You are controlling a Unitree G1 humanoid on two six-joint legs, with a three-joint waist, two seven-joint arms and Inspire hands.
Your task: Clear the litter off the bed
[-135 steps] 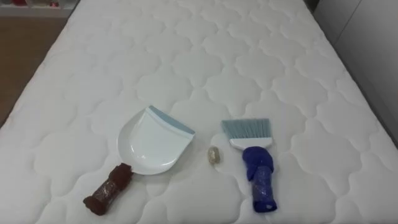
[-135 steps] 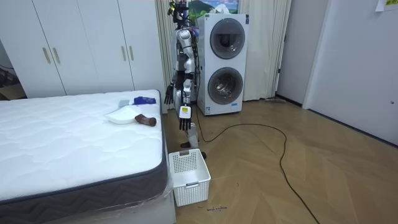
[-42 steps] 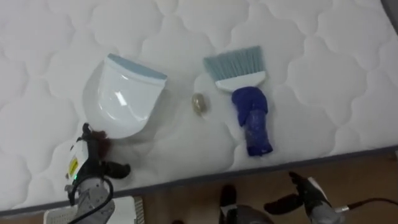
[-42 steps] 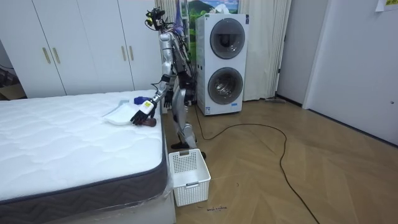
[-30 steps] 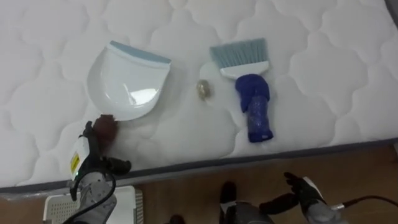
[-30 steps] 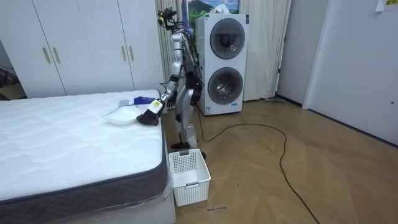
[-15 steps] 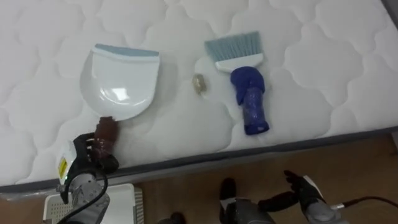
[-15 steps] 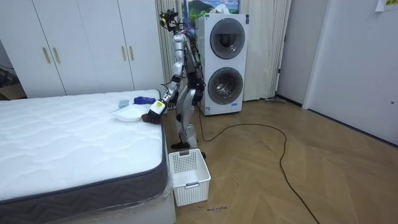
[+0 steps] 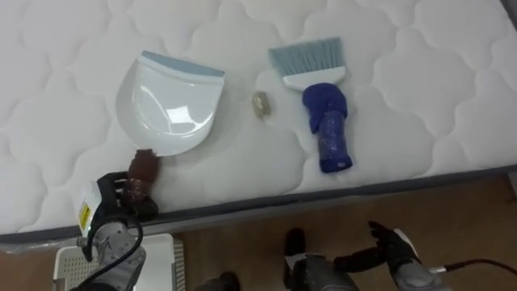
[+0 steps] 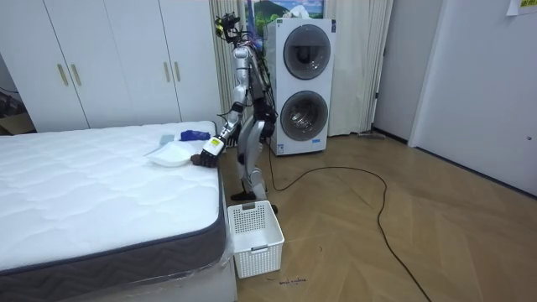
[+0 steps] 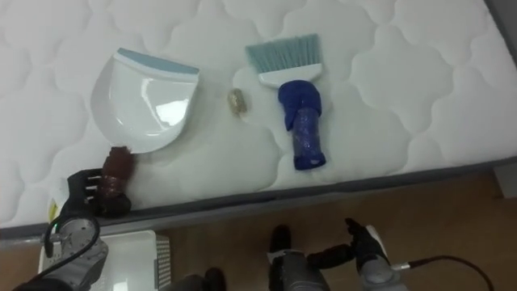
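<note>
We see a slim silver-grey body with dark joints. At 8 o'clock, its black-fingered left hand (image 9: 113, 212) bears a white-and-yellow tag; at 5 o'clock, the right hand (image 9: 393, 245) is dark with a pale back.

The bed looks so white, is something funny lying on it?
Yes. A small crumpled scrap lies on the white mattress, in the gap between the dustpan and the brush, touching neither. It looks like litter. The two tools lie flat and look undamaged.

White basket (image 10: 256, 243), stacked washers (image 10: 303, 88), white wardrobe (image 10: 109, 63).
</note>
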